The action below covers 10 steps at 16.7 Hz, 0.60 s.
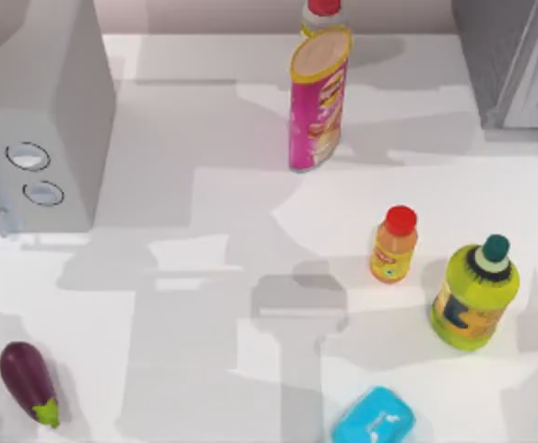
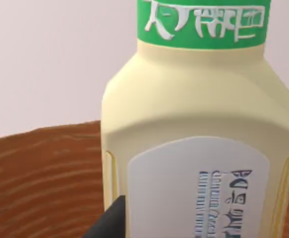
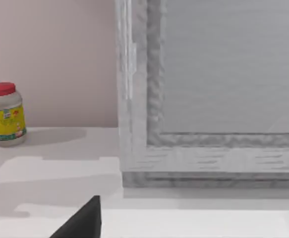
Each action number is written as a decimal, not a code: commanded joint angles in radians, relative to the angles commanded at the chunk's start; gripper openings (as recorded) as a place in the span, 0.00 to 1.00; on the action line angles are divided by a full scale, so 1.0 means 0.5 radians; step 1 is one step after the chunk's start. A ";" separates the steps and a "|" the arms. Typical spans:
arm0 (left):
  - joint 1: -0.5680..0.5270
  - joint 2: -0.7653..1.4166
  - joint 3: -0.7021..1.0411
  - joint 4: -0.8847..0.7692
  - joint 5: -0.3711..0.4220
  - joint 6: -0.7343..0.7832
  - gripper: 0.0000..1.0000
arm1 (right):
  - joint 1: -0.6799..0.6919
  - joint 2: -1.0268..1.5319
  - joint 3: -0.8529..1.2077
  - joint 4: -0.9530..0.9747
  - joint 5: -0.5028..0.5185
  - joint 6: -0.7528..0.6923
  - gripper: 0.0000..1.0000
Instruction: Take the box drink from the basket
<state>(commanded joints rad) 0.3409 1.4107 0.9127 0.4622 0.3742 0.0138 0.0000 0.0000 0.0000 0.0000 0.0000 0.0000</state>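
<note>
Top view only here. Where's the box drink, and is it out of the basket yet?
Observer: The left wrist view has the box drink upright, close to the camera, with the brown basket wall behind it. It looks to be inside.
Operator: Left gripper on it?
Observer: The left gripper is close beside the drink, low down. I cannot tell whether it has a grip.
Operator: Right arm?
Observer: The right gripper is low over the table, facing the grey cabinet, with a red-lidded jar off by the wall. It looks idle.
</note>
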 joint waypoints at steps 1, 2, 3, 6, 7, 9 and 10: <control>0.021 0.071 0.058 0.032 0.021 0.000 1.00 | 0.000 0.000 0.000 0.000 0.000 0.000 1.00; 0.035 0.121 0.100 0.056 0.035 0.000 1.00 | 0.000 0.000 0.000 0.000 0.000 0.000 1.00; 0.044 0.149 0.124 0.069 0.044 0.001 1.00 | 0.000 0.000 0.000 0.000 0.000 0.000 1.00; 0.047 0.159 0.132 0.074 0.046 0.001 1.00 | 0.000 0.000 0.000 0.000 0.000 0.000 1.00; 0.047 0.159 0.132 0.074 0.046 0.001 1.00 | 0.000 0.000 0.000 0.000 0.000 0.000 1.00; 0.040 0.132 0.143 0.073 0.038 0.006 1.00 | 0.000 0.000 0.000 0.000 0.000 0.000 1.00; 0.037 0.152 0.151 0.068 0.035 0.003 1.00 | 0.000 0.000 0.000 0.000 0.000 0.000 1.00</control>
<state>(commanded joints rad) 0.3593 1.4868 0.9881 0.4962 0.3919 0.0154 0.0000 0.0000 0.0000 0.0000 0.0000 0.0000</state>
